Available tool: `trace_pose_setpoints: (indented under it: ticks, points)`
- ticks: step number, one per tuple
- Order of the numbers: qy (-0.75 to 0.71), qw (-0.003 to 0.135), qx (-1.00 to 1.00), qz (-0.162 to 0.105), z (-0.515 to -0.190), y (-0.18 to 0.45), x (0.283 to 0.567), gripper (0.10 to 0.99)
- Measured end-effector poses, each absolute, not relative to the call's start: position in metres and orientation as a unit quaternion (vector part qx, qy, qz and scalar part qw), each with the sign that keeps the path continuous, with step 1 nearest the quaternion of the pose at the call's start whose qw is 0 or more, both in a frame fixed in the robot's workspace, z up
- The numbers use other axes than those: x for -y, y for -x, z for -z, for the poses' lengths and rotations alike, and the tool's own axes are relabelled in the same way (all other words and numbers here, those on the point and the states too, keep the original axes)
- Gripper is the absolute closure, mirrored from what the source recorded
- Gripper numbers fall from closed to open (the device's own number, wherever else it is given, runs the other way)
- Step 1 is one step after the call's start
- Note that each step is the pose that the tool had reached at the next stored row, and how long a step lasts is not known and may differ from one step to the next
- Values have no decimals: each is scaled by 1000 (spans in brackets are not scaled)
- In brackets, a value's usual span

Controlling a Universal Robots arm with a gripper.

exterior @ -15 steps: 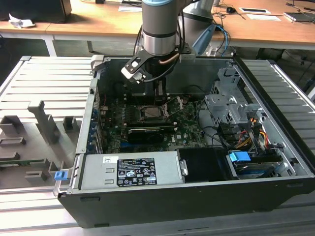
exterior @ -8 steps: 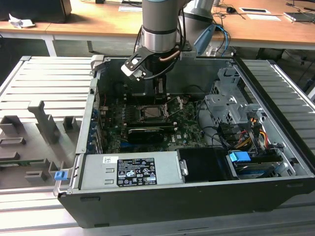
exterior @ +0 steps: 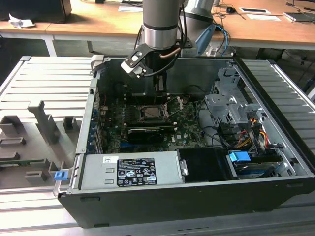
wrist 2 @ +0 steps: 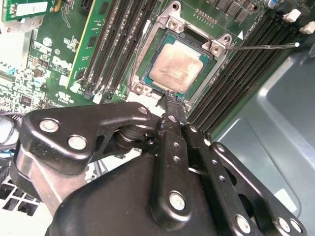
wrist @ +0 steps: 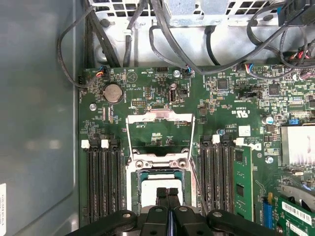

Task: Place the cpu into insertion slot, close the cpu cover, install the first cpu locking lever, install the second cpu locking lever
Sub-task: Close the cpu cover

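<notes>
1. The cpu (wrist 2: 177, 66) is sitting in the insertion slot (wrist 2: 147, 51), at the centre of the exterior view
2. The gripper (wrist: 167, 192) is poised at its edge, fingers (wrist: 161, 197) pressed together, empty
3. The cpu cover (wrist: 160, 117) is standing open; I'd be lowering it evenly

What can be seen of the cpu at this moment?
The cpu is a small flat square with a silvery-grey metal top, dulled by a brownish smear, and a green border around it. It lies flat inside the insertion slot, uncovered: the cpu cover is swung open beside the slot. The gripper, its fingers closed together, hangs at one edge of the cpu. Whether it touches the cpu cannot be told.
</notes>
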State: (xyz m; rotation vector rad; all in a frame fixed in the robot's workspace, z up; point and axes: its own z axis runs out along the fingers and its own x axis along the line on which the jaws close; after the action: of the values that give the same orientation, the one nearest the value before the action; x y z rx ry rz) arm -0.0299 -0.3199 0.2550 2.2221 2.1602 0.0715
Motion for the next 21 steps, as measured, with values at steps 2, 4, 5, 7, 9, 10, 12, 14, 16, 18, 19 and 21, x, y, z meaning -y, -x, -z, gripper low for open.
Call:
trace_pose_setpoints:
  ticks: [2, 4, 5, 7, 9, 10, 12, 14, 16, 18, 19, 21]
  points:
    - [-717, 21, -697, -23, -261, 30, 320, 980]
    - [-717, 21, -697, -23, -265, 30, 320, 980]
    - [-717, 21, -697, -23, -266, 30, 320, 980]
    - [-717, 21, -697, -23, -270, 30, 320, 980]
    - [-717, 21, -697, -23, -276, 30, 320, 980]
    - [-717, 21, -697, -23, -279, 30, 320, 980]
    - [-717, 21, -697, -23, -288, 30, 320, 980]
    - [-717, 20, -697, -23, -292, 19, 320, 980]
    - [-717, 20, -697, -23, -292, 17, 320, 980]
    - [-717, 20, -697, -23, -291, 13, 320, 980]
    - [-717, 20, -697, -23, -291, 10, 320, 980]
    - [-717, 20, -697, -23, -291, 1, 320, 980]
